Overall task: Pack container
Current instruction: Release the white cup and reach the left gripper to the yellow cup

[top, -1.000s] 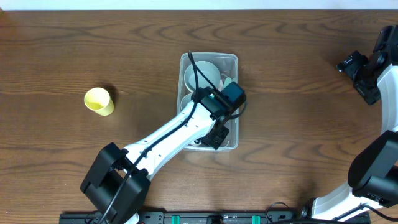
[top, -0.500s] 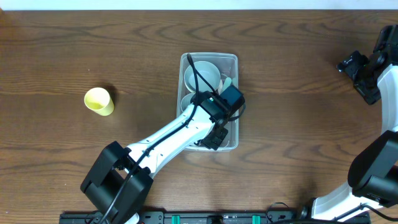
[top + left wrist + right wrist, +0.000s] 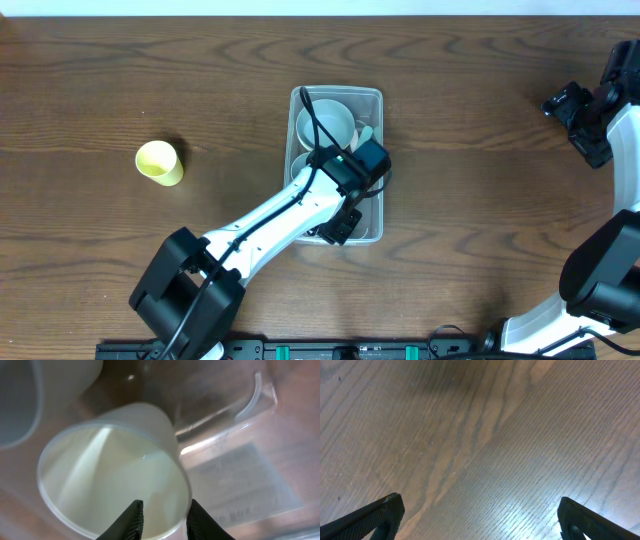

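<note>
Overhead: the container (image 3: 336,91) sits mid-frame on the table (image 3: 480,220). It is clear and round-cornered, with a pale bowl (image 3: 325,122) in its upper half, and your left tool (image 3: 342,222) is down in its lower end.

Left wrist: that tool is opening, letting go of the cup's wall. Finish opening, off the clear wall at upper right, then lift away.

Right wrist: your right tool (image 3: 480,502) hangs spread over bare table.

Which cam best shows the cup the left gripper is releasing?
Left wrist: the pale cup fills the frame, its rim between the left gripper's opening fingers, inside the container. Overhead hides it under the left arm. Right wrist shows only table.
</note>
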{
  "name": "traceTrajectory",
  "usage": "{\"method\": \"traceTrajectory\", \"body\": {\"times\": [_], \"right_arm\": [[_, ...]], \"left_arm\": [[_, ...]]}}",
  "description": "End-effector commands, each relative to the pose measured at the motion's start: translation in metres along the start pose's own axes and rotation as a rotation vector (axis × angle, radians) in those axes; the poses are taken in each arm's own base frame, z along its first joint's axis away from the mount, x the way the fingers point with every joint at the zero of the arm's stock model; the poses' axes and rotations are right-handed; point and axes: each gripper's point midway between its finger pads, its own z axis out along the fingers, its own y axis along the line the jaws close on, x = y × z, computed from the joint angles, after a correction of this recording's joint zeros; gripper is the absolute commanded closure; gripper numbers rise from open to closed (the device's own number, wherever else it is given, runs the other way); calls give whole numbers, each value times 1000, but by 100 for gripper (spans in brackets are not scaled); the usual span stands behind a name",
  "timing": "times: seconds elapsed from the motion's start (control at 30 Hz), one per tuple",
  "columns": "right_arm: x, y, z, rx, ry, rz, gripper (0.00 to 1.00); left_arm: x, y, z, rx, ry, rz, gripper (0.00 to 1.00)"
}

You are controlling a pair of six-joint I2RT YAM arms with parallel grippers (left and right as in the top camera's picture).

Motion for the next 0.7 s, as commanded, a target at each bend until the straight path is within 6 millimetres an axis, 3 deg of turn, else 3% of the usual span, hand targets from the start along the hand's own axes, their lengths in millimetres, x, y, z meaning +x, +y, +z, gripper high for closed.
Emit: {"method": "traceTrajectory", "body": {"times": [0.0,0.13,0.23,0.37,0.5,0.67], "right_arm": [[-5,-2,-1,10,-14,15,1],[-5,-2,-1,10,-14,15,1],[-5,-2,-1,10,-14,15,1],[-5,-2,-1,10,-14,15,1],[-5,-2,-1,10,-14,15,1],[-5,-2,-1,10,-14,15,1]], "left_arm": [[-14,1,-47,20,-136,-14,69],[-22,18,-100,-9,-322,-46,64],[-25,44,-138,-68,-471,-106,55],[-17,101,-173,-202,-600,-253,43],[-9,160,-180,-274,-623,-428,40],[5,225,-167,-324,-581,-635,39]]}}
